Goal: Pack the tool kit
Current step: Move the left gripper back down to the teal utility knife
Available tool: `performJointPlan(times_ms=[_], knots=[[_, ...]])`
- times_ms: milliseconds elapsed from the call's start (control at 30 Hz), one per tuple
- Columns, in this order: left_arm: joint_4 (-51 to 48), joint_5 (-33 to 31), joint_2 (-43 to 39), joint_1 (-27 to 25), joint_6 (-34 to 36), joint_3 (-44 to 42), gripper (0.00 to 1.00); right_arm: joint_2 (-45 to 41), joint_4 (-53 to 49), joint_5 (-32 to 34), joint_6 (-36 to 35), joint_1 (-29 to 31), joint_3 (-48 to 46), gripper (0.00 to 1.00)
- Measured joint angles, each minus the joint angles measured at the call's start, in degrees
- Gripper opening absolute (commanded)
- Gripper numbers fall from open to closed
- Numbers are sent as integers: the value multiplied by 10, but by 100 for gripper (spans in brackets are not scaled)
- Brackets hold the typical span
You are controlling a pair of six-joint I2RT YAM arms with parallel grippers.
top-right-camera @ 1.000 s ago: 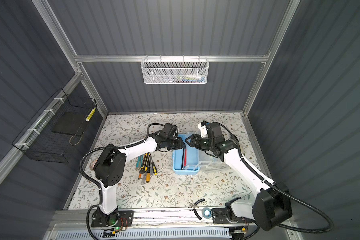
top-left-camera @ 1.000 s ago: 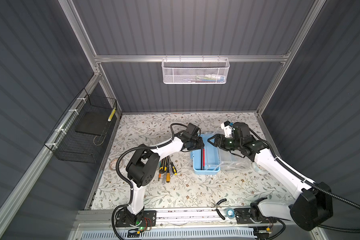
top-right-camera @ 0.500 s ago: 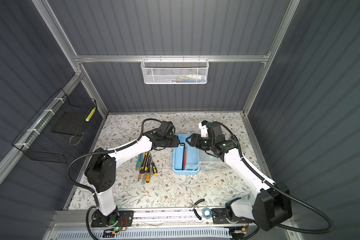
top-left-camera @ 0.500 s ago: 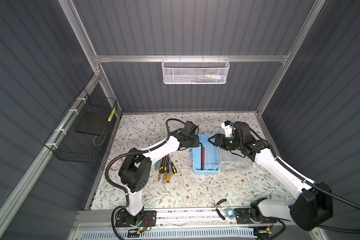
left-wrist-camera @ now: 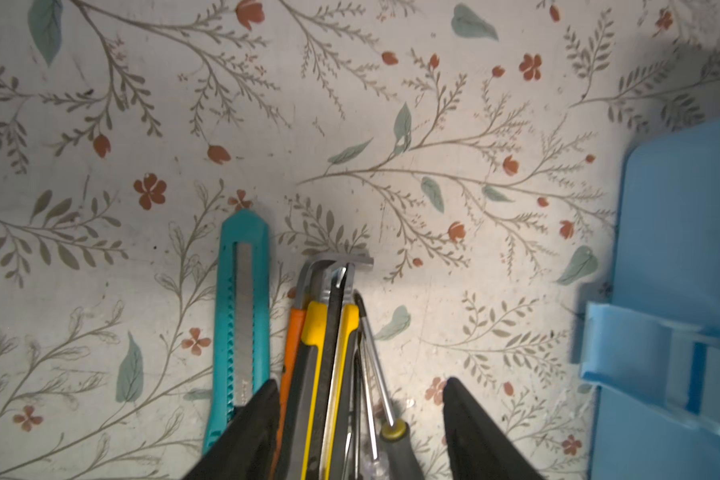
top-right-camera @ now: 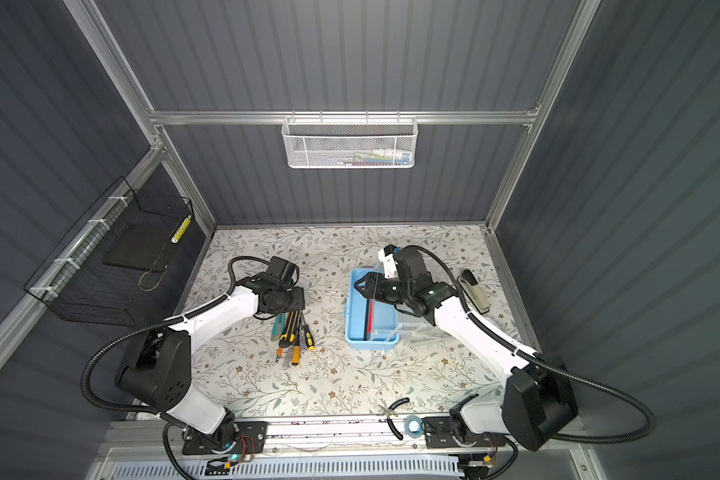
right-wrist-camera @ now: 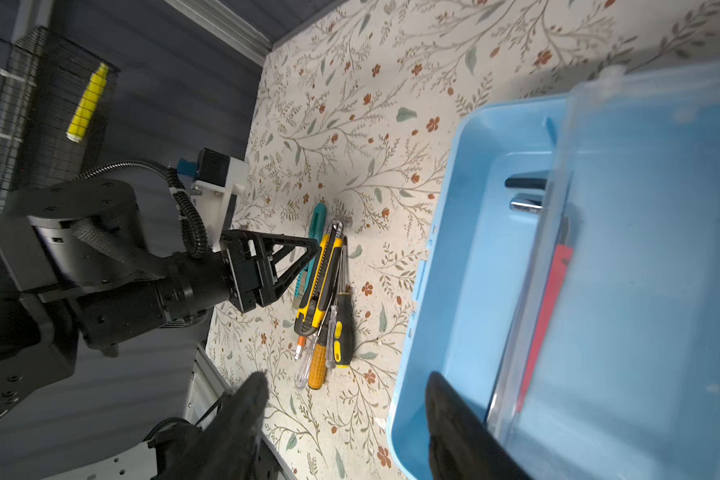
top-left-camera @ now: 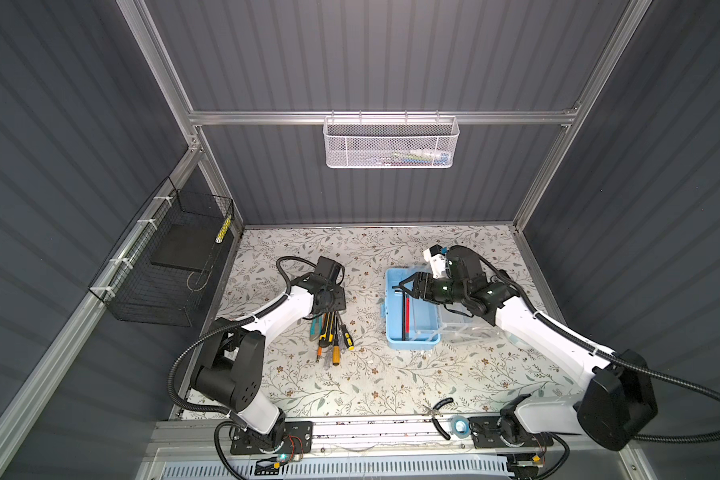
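Light-blue tool box (top-left-camera: 412,344) sits on the floral bench (top-left-camera: 350,386), clear lid (top-left-camera: 460,328) swung open on the side of the box toward the right arm's base. Inside the box: a red tool (top-left-camera: 407,309) lying lengthwise, plus a dark rod and a shiny metal piece at the far end in the right wrist view.

Loose tool bundle (top-left-camera: 331,332) lies on the bench near the box, on its left-arm side, not touching it: teal cutter (left-wrist-camera: 242,299), yellow-black cutter (right-wrist-camera: 321,282), orange-handled screwdriver (right-wrist-camera: 317,365), black-yellow screwdriver (right-wrist-camera: 344,332), and bent metal keys at the bundle's far end.

Left fingers (left-wrist-camera: 470,432) are spread apart over the far end of the bundle, straddling it, gripping nothing.

Right fingers (right-wrist-camera: 449,419) are also apart, holding nothing, at the box's far end. Both fingers are over the box.
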Motion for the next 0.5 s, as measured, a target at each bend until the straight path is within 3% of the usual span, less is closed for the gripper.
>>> performJointPlan(times_ms=[500], knots=[[-3,-2,-41,67,4,-70,56,43,9,0,16,27,6,61]])
